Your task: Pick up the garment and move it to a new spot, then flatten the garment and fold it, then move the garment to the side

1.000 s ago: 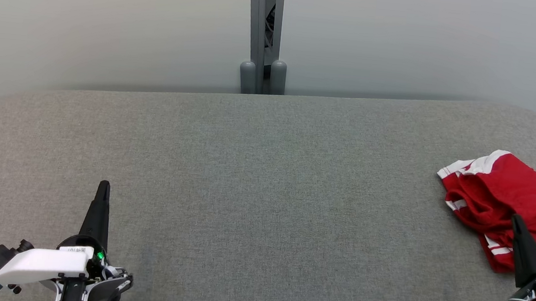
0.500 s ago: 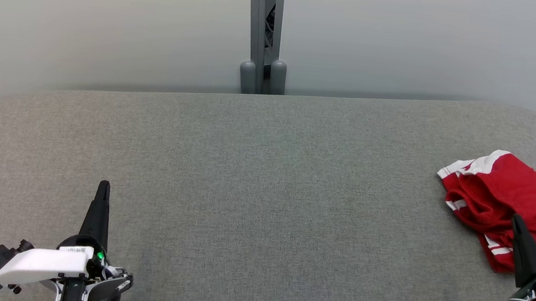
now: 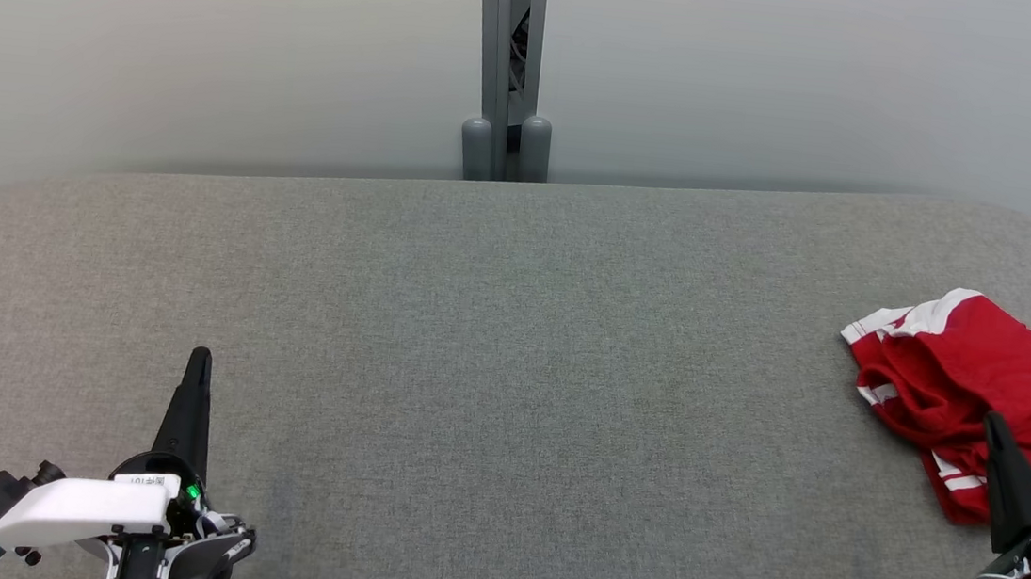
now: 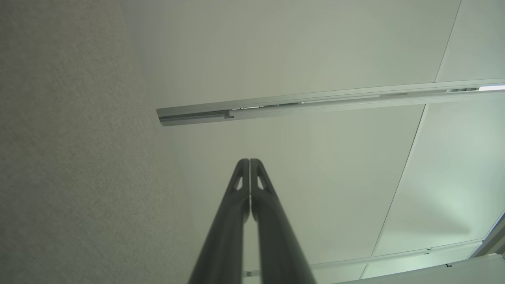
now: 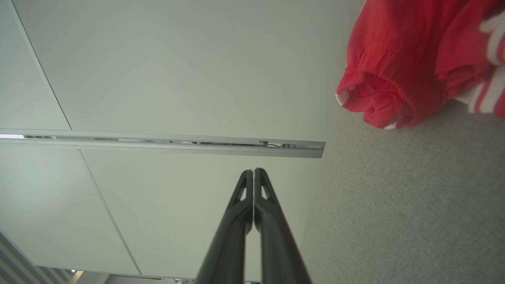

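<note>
In the head view, the crumpled red garment [image 3: 990, 373] with white stripes lies by the right edge of the grey table [image 3: 507, 374]. The left fingers [image 3: 199, 358], lower left, are pressed together and empty, well apart from it. The right fingers [image 3: 994, 425], lower right, show in front of its near edge.

In the left wrist view, the left fingers [image 4: 247, 163] meet tip to tip, holding nothing, with the table [image 4: 59, 157] on the left.

In the right wrist view, the right fingers [image 5: 251, 174] are closed and empty. The garment [image 5: 394, 59] lies at the upper right on the table [image 5: 414, 217], clear of the tips.
</note>
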